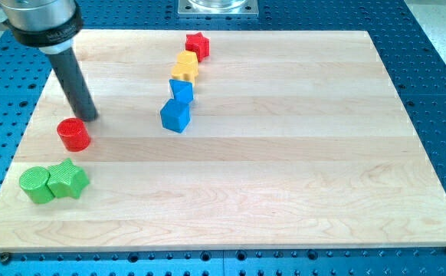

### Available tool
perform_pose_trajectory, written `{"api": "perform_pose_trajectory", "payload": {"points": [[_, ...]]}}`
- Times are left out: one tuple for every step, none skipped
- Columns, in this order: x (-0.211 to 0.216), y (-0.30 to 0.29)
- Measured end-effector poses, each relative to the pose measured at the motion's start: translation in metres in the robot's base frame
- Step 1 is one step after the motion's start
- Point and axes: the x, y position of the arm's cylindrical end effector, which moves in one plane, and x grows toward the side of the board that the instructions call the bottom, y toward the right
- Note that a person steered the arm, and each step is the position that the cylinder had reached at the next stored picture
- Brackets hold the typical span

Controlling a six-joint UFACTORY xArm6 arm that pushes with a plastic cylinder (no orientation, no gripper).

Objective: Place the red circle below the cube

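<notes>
No claw on this rig, just the rod, so there is no open or closed state to report. My tip (pixel 90 117) is sitting on the wooden board (pixel 284 192), just above and to the view's right of the red circle (pixel 73 134), close but whether touching I cannot tell.

Taking the red circle as landmark:
- blue cube (pixel 175 116) is lying well to its right, slightly higher
- second blue block (pixel 181 91), shape unclear, is touching the cube's top edge
- yellow block (pixel 185 67), then red star (pixel 198 44), are continuing that line up and right
- green circle (pixel 36 185) and green star (pixel 68 179) are sitting touching each other, just below it

No containers are showing.
</notes>
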Motion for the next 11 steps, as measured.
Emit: {"api": "perform_pose_trajectory", "payload": {"points": [[0.043, -0.026], [0.059, 0.034], [0.08, 0.02], [0.094, 0.043], [0.075, 0.062], [0.061, 0.05], [0.061, 0.111], [0.103, 0.079], [0.112, 0.129], [0.103, 0.129], [0.089, 0.148]]}}
